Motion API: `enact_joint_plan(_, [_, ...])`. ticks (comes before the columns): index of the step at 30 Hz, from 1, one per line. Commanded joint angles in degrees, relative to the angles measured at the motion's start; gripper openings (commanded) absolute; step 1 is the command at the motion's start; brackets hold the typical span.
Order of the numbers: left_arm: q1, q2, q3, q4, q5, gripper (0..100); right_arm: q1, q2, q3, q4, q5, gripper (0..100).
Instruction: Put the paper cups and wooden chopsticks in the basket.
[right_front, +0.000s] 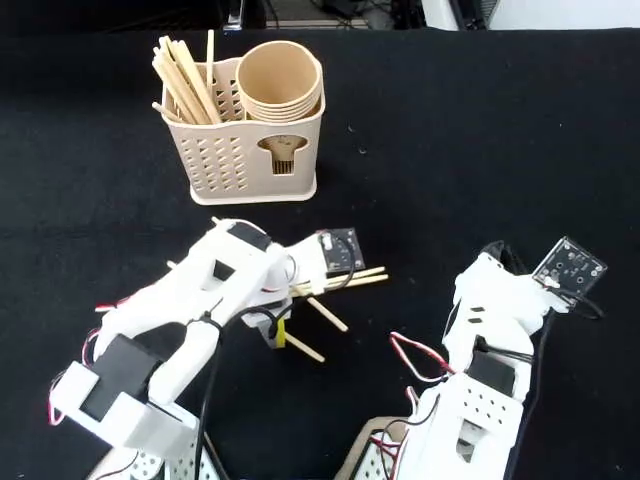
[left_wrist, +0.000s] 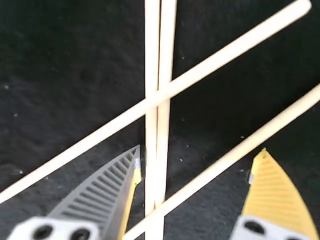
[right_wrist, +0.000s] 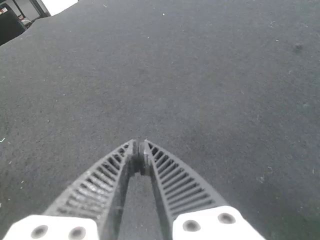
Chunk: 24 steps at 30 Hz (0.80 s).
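Observation:
A beige perforated basket (right_front: 245, 160) stands at the back of the table, holding several wooden chopsticks (right_front: 185, 80) in one compartment and stacked paper cups (right_front: 280, 80) in the other. More chopsticks lie loose on the black cloth: a pair side by side (right_front: 350, 279) and two single sticks (right_front: 327, 313) (right_front: 303, 348). My left gripper (left_wrist: 200, 150) hovers open just above them, its grey finger (left_wrist: 117, 187) beside the paired sticks (left_wrist: 159, 100) and a slanted stick (left_wrist: 235, 155) running between the jaws. My right gripper (right_wrist: 139, 147) is shut and empty over bare cloth.
The left arm (right_front: 200, 300) stretches from the near left edge toward the middle. The right arm (right_front: 495, 320) is folded up at the near right. Black cloth (right_front: 480, 140) covers the whole table, with free room right of the basket.

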Motion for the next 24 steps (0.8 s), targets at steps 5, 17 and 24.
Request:
enact_joint_plan(5, [-1.5, -0.2, 0.6, -0.4, -0.4, 34, 0.4, -0.7, -3.3, -1.7, -0.6, 3.5])
enact_joint_plan(17, [-1.3, -0.5, 1.6, 0.7, 0.1, 34, 0.4, -0.7, -3.3, -1.7, -0.7, 3.5])
enact_joint_plan(24, [-1.1, -0.5, 3.3, -1.4, 0.1, 24, 0.4, -0.7, -3.3, -1.7, -0.8, 3.5])
